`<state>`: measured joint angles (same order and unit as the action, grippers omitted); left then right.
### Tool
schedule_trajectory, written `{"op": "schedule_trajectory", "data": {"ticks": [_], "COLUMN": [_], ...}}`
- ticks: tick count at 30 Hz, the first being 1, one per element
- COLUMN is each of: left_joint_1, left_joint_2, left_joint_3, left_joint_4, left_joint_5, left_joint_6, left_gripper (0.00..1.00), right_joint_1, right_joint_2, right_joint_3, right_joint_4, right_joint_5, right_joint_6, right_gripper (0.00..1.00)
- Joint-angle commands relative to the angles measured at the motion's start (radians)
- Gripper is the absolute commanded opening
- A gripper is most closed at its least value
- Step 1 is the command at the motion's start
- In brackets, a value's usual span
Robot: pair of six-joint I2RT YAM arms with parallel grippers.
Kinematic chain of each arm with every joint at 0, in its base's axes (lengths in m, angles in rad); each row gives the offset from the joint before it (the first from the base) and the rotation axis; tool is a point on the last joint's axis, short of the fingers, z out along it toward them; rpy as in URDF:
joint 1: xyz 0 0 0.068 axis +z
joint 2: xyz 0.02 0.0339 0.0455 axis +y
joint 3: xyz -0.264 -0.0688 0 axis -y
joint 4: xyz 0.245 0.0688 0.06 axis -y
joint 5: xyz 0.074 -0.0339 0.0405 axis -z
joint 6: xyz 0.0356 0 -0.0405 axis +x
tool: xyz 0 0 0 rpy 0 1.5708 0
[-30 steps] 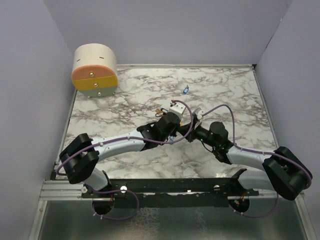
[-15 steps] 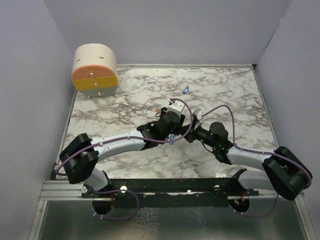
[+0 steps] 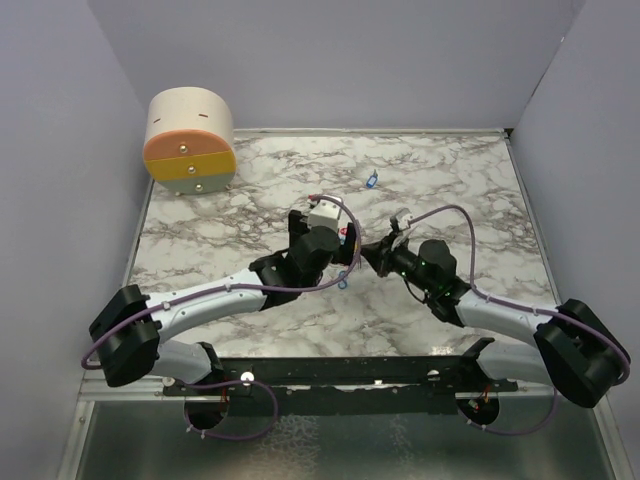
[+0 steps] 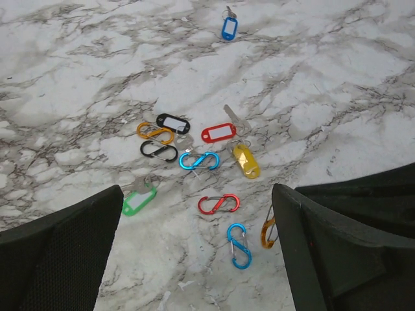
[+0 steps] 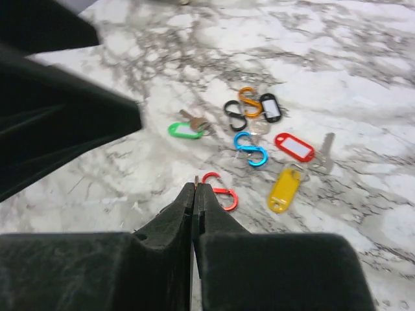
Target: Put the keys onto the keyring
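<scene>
Five keys: red key point(image 4: 218, 133), yellow key point(image 4: 246, 161), green key point(image 4: 139, 199), blue key point(image 4: 229, 27) and black key, all lying flat on the counter point(image 4: 337, 78), none on a ring yet.
Landmark: yellow key, at the right edge of the scatter.
Red key: just beyond the yellow key and a little left of it; a metal blade point(image 4: 235, 116) lies at its far end.
Green key: left of the yellow key and nearer the arm bases, apart from it.
Blue key: well beyond the yellow key, alone.
Keyring: likely one of the S-shaped clips. The blue clip point(image 4: 199, 160) lies just left of the yellow key and the red clip point(image 4: 218, 204) on its near side.
Left gripper point(image 4: 198, 194): fingers spread wide with nothing between them, hanging over the near side of the scatter, short of the yellow key.
Right gripper point(image 5: 196, 188): fingers pressed together. A thin sliver shows at the tips, but I cannot tell what it is.
Handling: the keys look light, stiff and smooth. They probably skate on the marble when nudged, and they lie too flat for an easy pinch.
Hold: best across the tag's narrow width, at the end away from its hole, so the hole stays free for the clip.
Risk: clips crowd the yellow key, so closing fingers may drag one along.
</scene>
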<state>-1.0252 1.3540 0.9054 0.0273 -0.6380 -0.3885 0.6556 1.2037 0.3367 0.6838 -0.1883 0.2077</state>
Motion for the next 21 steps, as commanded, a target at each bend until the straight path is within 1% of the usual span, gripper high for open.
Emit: {"op": "schedule_trajectory", "data": {"ticks": [1,5,8,14,21], "left_joint_1": [-0.005,-0.002,0.001,0.005,0.007], "left_joint_2": [-0.096,-0.180,-0.208,-0.192,-0.154], "left_joint_3": [-0.081,-0.167,-0.184,-0.173,-0.156], "left_joint_4": [0.052,0.137,0.138,0.106,0.107], "left_joint_5": [-0.095,-0.079,-0.071,-0.059,-0.046], "left_joint_6": [0.002,0.012,0.008,0.012,0.014], "left_gripper": [0.99,0.99,0.97,0.96,0.96], "right_joint_1": [0.006,0.002,-0.030,-0.135,-0.248], "right_joint_2": [-0.006,0.069,0.149,0.301,0.396], "right_joint_3": [0.104,0.228,0.330,0.449,0.482], "right_joint_4": [-0.138,-0.261,-0.355,-0.406,-0.374], "right_joint_5": [0.277,0.471,0.537,0.506,0.434], "right_joint_6": [0.083,0.125,0.157,0.167,0.177], "right_gripper": [0.01,0.01,0.01,0.01,0.01]}}
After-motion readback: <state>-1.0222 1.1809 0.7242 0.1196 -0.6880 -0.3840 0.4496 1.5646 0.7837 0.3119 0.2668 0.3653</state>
